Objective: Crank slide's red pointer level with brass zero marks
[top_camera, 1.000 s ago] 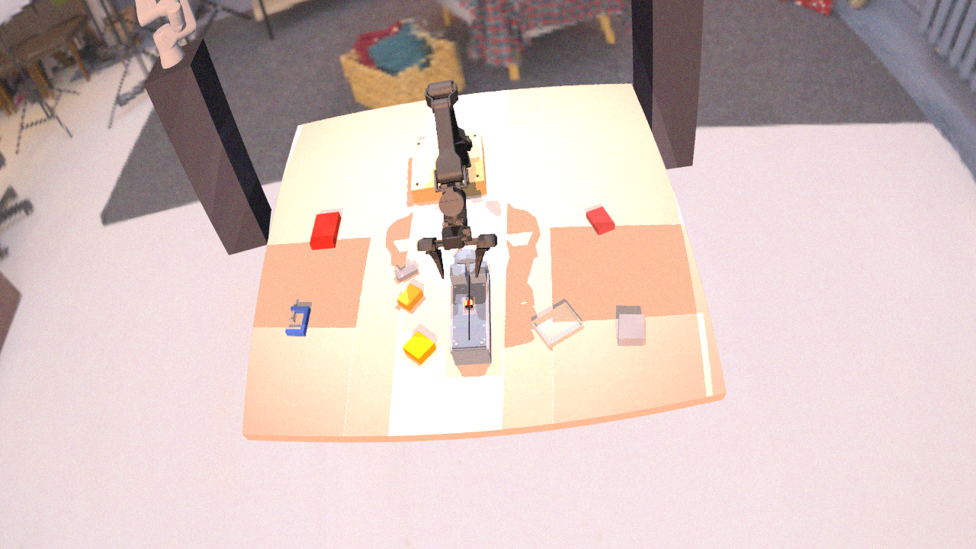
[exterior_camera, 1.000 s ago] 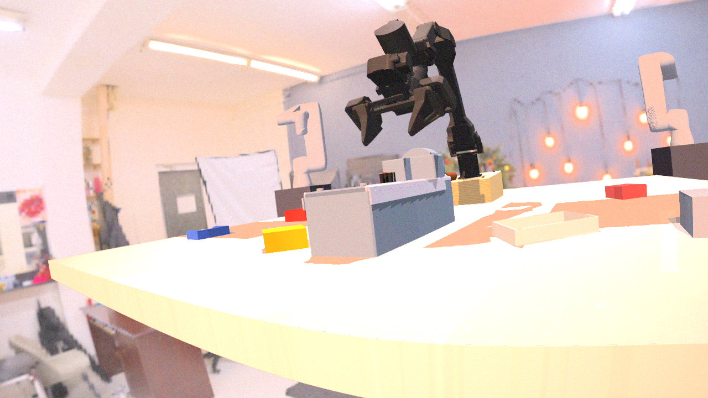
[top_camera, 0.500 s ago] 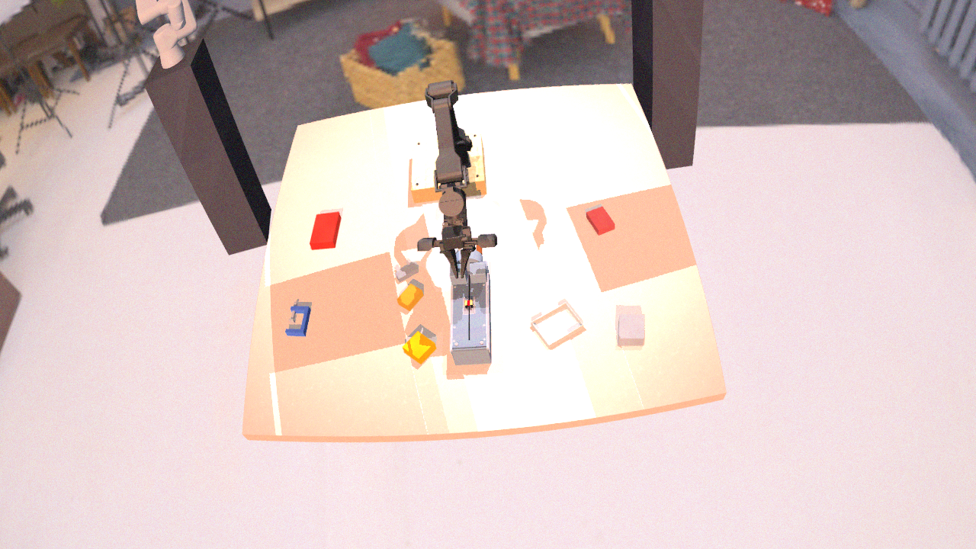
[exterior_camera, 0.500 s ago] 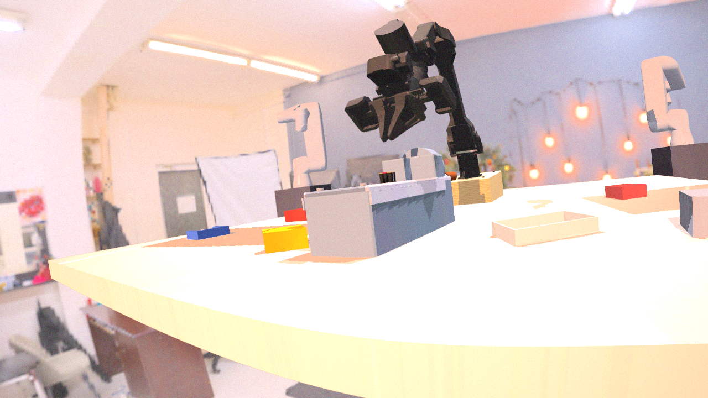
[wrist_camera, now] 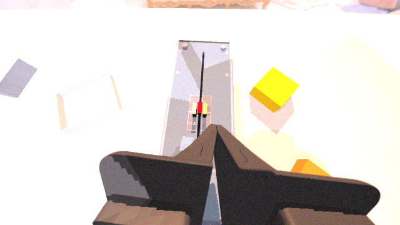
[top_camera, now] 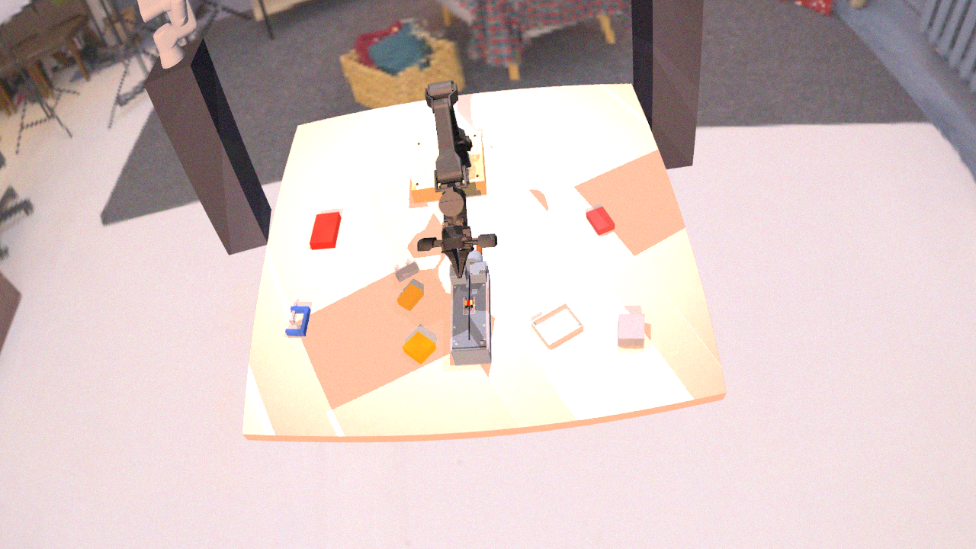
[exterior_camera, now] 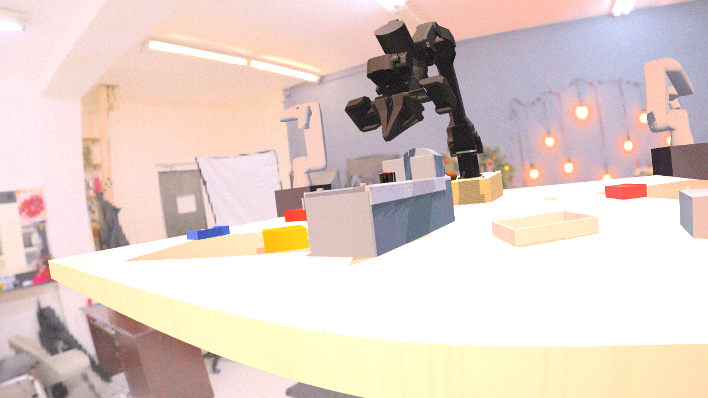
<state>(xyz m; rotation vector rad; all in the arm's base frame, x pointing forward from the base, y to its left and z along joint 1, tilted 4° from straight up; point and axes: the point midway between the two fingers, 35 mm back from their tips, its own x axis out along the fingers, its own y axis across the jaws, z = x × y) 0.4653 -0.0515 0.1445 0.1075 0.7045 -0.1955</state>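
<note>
Red pointer [top_camera: 468, 303] [wrist_camera: 199, 107] sits between two brass zero marks [wrist_camera: 204, 109], looks about level, on grey crank machine [top_camera: 470, 334] [exterior_camera: 341, 222] [wrist_camera: 215, 81], mid-tabletop [top_camera: 518, 402] [exterior_camera: 470, 297] [wrist_camera: 140, 37]. Jaws [top_camera: 460, 274] [exterior_camera: 386, 139] together, nothing held, above machine.

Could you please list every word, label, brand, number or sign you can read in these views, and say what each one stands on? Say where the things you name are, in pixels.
None can be read.
Machine [top_camera: 470, 355] [exterior_camera: 339, 225] [wrist_camera: 215, 84]: no legible text; any fine marking would be too small.
Gripper [top_camera: 460, 275] [exterior_camera: 386, 140] [wrist_camera: 214, 129]: no lettering visible.
Wall poster [exterior_camera: 33, 210]: blurred.
</note>
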